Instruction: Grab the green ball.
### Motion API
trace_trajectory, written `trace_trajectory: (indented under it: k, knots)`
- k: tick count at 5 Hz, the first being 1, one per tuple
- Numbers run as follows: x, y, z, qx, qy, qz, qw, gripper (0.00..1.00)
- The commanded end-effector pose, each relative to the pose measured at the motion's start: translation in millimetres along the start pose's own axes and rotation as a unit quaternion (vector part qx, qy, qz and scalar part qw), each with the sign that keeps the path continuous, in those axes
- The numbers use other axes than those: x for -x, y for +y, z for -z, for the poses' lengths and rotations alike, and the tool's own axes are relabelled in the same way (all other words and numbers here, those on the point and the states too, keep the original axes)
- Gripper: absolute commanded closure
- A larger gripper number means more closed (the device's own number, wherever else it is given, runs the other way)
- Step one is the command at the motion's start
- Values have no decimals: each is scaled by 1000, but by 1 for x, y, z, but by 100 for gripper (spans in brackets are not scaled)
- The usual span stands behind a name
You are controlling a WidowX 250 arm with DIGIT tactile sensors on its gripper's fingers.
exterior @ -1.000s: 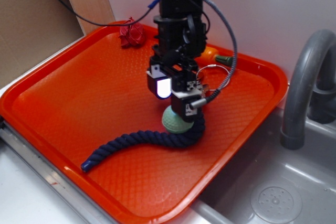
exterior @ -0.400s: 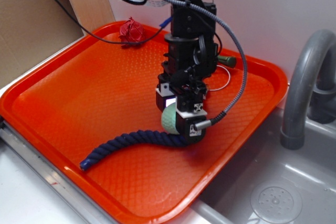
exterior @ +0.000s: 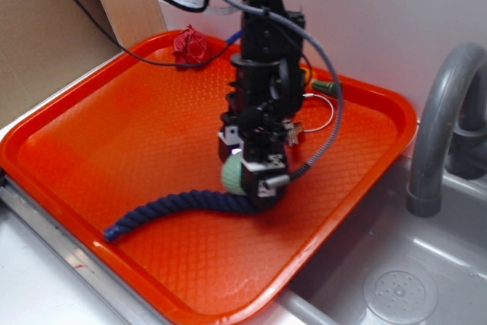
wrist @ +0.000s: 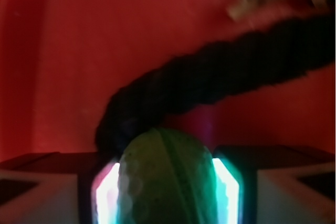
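Gripper (exterior: 245,176): we saw it closed around the green ball (exterior: 232,176), centre frame.
Ball: we judged it light, rubbery, grippy across its middle.

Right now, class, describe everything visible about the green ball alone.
The green ball is small, pale mint and matte, with golf-ball dimples and a darker groove running over its top. It sits low on the orange tray, between the gripper fingers, which press both its sides. The dark blue rope curves right beside it, seemingly touching it.
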State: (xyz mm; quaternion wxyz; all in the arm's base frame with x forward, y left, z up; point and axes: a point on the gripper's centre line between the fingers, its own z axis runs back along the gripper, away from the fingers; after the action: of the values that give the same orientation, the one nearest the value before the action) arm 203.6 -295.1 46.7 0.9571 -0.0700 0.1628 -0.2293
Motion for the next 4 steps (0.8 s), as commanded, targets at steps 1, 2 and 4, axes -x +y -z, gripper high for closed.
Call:
trace_trajectory:
  k: [1,2,4]
  knots:
    - [88,43,-108,-15,-141,-34,989,100]
    - [120,56,-124,-38,-151,-49,987,100]
    - [179,52,-156,-155,-152,-95,971,100]
